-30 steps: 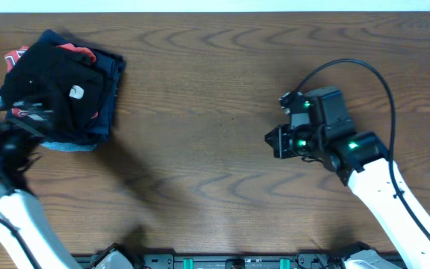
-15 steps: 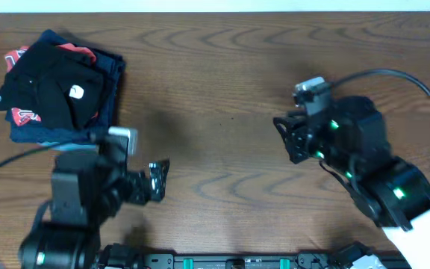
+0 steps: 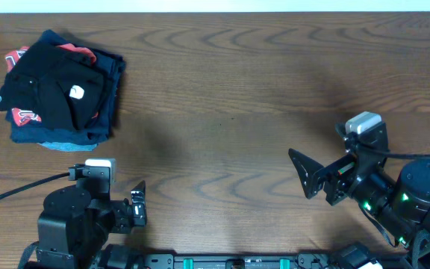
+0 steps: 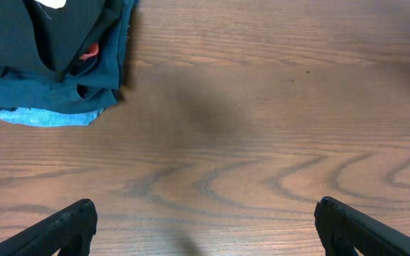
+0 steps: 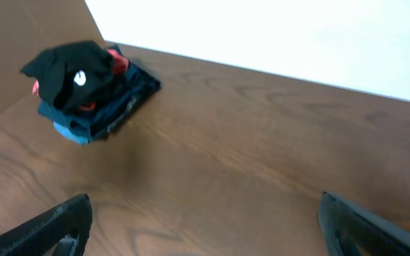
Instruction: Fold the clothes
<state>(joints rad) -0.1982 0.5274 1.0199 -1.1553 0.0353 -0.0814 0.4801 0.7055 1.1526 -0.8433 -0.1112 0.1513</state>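
At the desk's (image 3: 222, 90) far left corner, the black garment (image 3: 54, 78) lies bunched atop a pile (image 3: 101, 119), beyond and left of my released left claw (image 3: 138, 211), which I judge nearer than my released right claw (image 3: 304, 173).

No text can be read. At ten o'clock on the table (image 3: 237, 112), the black garment (image 3: 51, 78) carries a small white label (image 3: 76, 93), too small to decipher. White lettering (image 3: 24, 116) on the red T-shirt (image 3: 82, 51) beneath, at the pile's eight o'clock, is illegible.
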